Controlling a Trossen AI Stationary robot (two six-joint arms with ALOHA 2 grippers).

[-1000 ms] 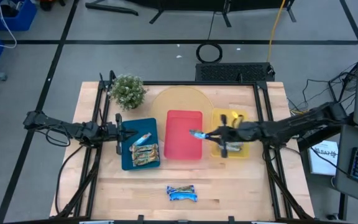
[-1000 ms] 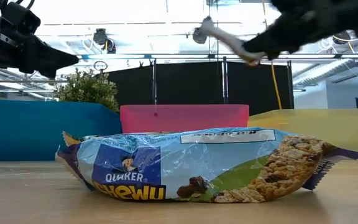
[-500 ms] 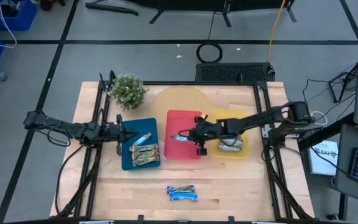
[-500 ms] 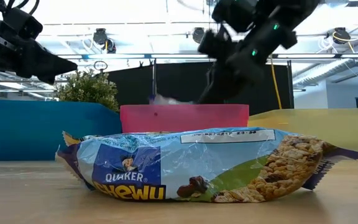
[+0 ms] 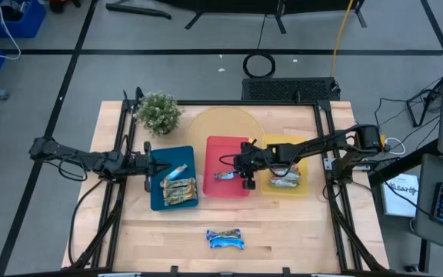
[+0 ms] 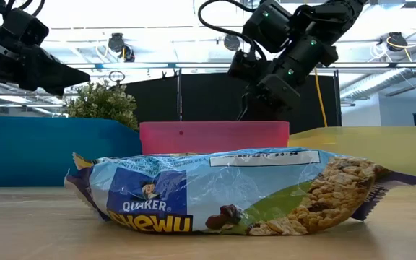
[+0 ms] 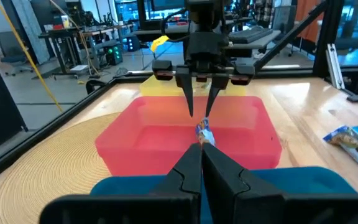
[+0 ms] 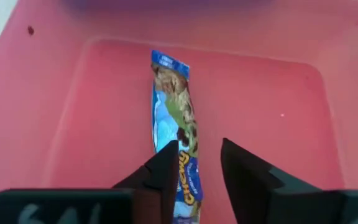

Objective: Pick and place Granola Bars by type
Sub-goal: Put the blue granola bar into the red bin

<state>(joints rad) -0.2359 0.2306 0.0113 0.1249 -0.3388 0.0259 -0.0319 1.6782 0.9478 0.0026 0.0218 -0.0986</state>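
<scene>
surface (image 5: 283, 231): pale wood planks, matt, visible grain
red tray (image 8: 73, 112): smooth plastic, soft satin sheen
blue tray (image 5: 160, 196): smooth plastic, matt
yellow tray (image 5: 302, 188): plastic, slightly translucent
blue bar (image 8: 179, 143): glossy printed film wrapper, crinkled at the sealed ends
front bar (image 6: 230, 191): shiny plastic film, wrinkled, light glinting off folds
round mat (image 7: 48, 168): woven fibre, rough, ribbed in concentric rings
right gripper (image 8: 194, 168): dark matt plastic fingers
left gripper (image 7: 201, 168): dark matt, smooth faces
plant (image 5: 158, 112): leafy, matt, fine texture
</scene>
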